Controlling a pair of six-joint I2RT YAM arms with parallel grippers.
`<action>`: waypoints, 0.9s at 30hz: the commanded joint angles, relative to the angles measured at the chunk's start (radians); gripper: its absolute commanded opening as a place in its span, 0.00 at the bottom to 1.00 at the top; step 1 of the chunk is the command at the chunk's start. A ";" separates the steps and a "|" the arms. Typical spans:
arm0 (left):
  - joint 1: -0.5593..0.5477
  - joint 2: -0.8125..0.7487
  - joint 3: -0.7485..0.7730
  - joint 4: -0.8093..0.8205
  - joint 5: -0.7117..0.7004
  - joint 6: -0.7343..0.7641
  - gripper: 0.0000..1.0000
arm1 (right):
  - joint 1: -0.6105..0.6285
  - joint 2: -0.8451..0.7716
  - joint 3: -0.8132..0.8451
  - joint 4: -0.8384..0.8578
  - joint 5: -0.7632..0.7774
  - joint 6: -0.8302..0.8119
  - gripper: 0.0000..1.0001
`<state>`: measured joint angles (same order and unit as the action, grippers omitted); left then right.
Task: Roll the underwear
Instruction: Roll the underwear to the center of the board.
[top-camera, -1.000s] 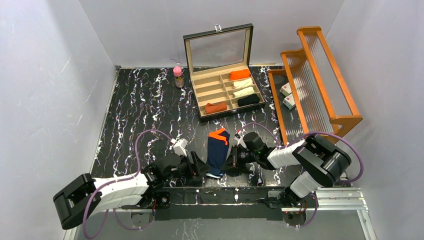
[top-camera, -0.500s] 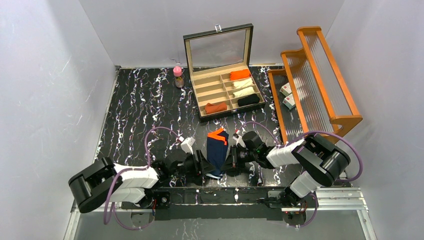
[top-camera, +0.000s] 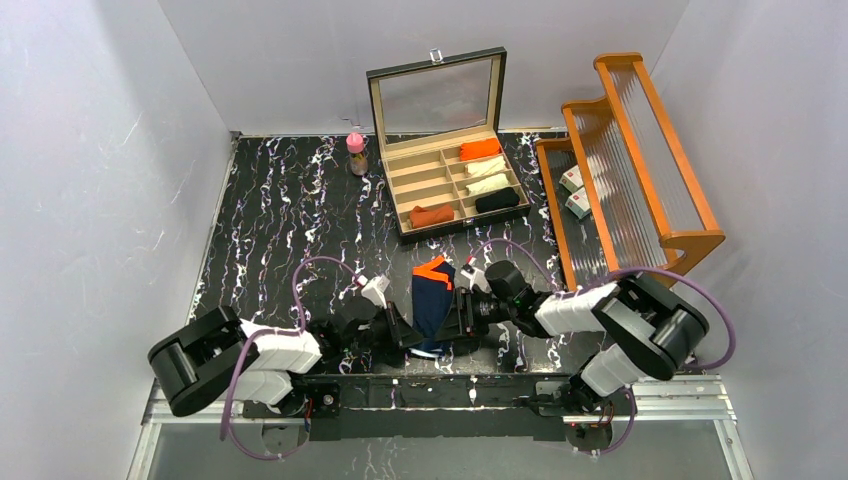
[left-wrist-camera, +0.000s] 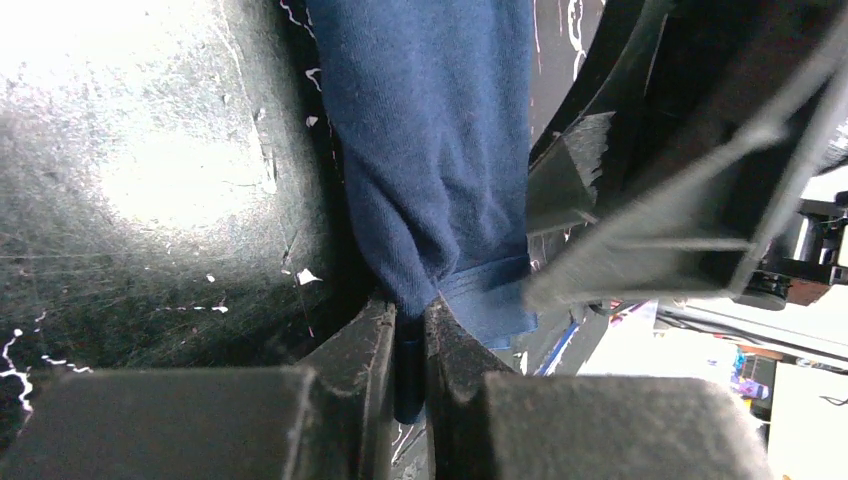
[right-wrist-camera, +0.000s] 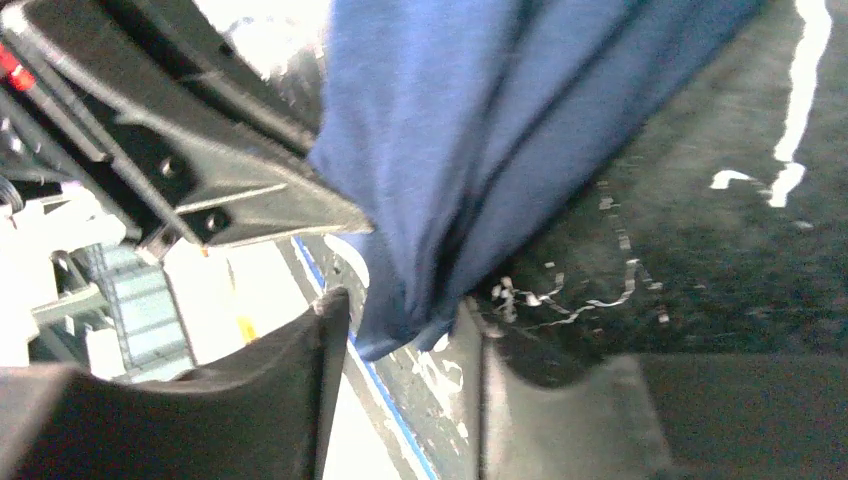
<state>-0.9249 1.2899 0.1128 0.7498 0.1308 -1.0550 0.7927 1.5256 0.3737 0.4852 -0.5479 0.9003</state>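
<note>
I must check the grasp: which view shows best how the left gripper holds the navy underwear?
The left wrist view: the left gripper pinches a fold of the navy underwear. The top view shows them too small; the right wrist view shows cloth, not this pinch.

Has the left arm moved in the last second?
Yes. Its elbow swung right, away from the left wall; the left gripper closed on the navy underwear.
</note>
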 joint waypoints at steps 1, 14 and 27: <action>-0.002 -0.027 0.021 -0.397 -0.086 0.046 0.00 | 0.002 -0.093 -0.029 -0.099 0.082 -0.165 0.61; 0.071 -0.172 0.058 -0.679 -0.025 0.016 0.00 | 0.201 -0.441 0.020 -0.095 0.319 -1.310 0.72; 0.211 -0.013 0.046 -0.629 0.074 0.062 0.00 | 0.483 -0.305 -0.048 0.050 0.484 -1.829 0.64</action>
<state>-0.7602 1.1551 0.2116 0.2920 0.2702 -1.0732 1.2384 1.1651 0.3248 0.4525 -0.1295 -0.7294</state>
